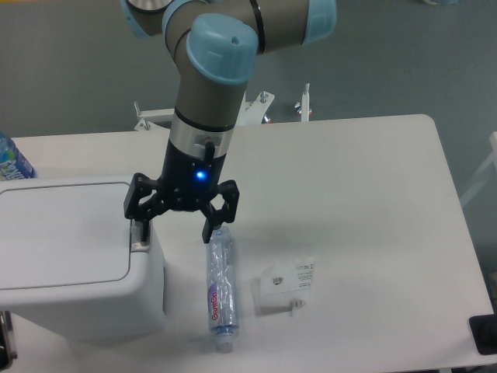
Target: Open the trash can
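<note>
The trash can (70, 256) is a big white boxy bin at the left front of the table, its flat lid down. A small grey tab (140, 245) shows at the lid's right edge. My gripper (175, 226) hangs open over the can's right end. One finger (140, 220) comes down right at the tab; whether it touches is unclear. The other finger (212, 225) sits past the can's side, above the table.
A crushed clear plastic bottle (218, 291) lies on the white table (349, 186) just right of the can. A crumpled white wrapper (284, 286) lies further right. Another bottle (11, 159) peeks in at the left edge, behind the can.
</note>
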Available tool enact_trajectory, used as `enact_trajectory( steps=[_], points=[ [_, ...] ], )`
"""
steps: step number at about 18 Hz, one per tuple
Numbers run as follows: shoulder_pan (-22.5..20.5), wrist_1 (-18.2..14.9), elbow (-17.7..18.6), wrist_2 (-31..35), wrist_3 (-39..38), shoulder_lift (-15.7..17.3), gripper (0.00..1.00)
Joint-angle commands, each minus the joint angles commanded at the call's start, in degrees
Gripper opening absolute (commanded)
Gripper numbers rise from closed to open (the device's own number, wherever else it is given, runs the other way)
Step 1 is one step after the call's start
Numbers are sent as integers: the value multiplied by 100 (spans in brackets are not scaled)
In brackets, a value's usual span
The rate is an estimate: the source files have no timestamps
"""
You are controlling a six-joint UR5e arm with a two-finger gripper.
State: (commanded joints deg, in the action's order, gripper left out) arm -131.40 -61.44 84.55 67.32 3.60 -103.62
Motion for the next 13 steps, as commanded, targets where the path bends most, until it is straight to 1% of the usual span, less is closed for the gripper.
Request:
enact_trajectory(
  steps=[9, 12, 13],
  points=[
    [0, 9, 9, 0, 9, 0, 100],
    [0, 0, -96, 0, 9, 35, 100],
    [0, 44, -131, 0, 9, 44, 100]
  ],
)
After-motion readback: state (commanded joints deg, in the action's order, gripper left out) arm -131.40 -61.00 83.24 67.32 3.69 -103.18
